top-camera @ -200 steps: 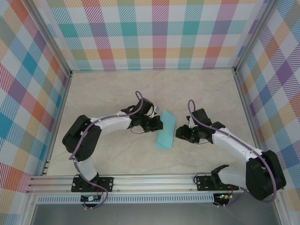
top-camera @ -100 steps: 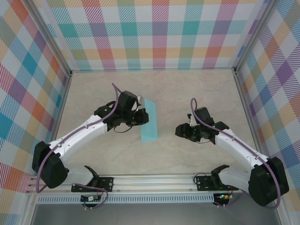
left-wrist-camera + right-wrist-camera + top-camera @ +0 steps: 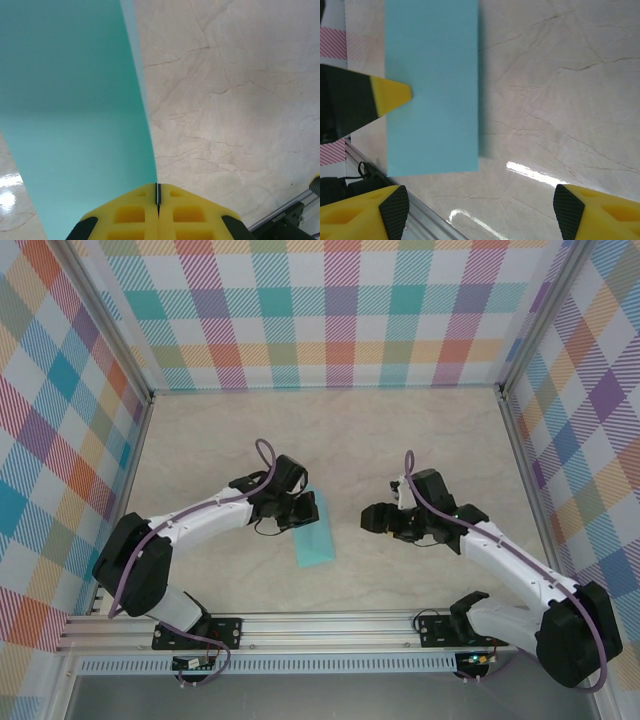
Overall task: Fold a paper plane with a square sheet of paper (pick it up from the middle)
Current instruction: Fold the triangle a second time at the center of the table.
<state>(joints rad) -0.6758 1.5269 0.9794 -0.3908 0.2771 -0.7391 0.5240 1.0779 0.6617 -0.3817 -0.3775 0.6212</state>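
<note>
**One fold in, a whole plane left to make**

The left pincer (image 3: pixel 157 192) was pressed tight on one edge of the sheet of paper (image 3: pixel 313 538), its yellow fingertips flat together with the teal layers caught between them. And that sheet showed as a long narrow rectangle, not a square. From the left wrist a paler second layer peeked along its right edge, so I'd call the centre fold made. It sat near the middle of the marbled surface (image 3: pixel 430 430), a little left of centre; resting or just lifted, I couldn't tell. The right pincer (image 3: pixel 372 518) stood spread wide, well apart from the paper, gripping nothing. Progress? Early, by my reading: no corners turned in for a nose, no wings, no dart shape. The angled nose folds and both wing folds were all left to do
</note>
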